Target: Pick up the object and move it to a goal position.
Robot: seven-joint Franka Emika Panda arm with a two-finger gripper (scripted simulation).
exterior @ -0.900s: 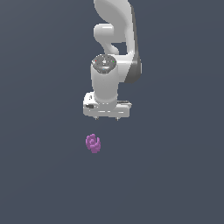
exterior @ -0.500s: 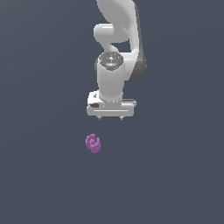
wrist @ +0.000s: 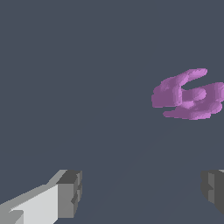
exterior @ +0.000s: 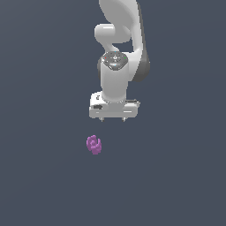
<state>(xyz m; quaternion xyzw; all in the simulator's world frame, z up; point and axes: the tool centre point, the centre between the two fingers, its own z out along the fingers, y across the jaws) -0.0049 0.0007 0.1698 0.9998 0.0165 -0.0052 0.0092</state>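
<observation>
The object point(exterior: 93, 145) is a small magenta-purple lumpy, ridged item lying on the dark grey surface. In the exterior view my white gripper point(exterior: 113, 119) hangs above it and a little toward the exterior view's right, apart from it. Only the short tips of its fingers show under the hand. In the wrist view the object point(wrist: 189, 94) lies beyond the gripper point(wrist: 142, 194), off to one side of the gap. The two grey pads point(wrist: 70, 194) stand wide apart with nothing between them, so the gripper is open.
A plain dark grey surface point(exterior: 44, 176) fills both views. The white arm point(exterior: 121, 31) rises from the hand toward the top of the exterior view. Nothing else shows.
The hand has shifted toward the exterior view's right and turned about its vertical axis, so it now faces the camera more squarely. The object has not moved.
</observation>
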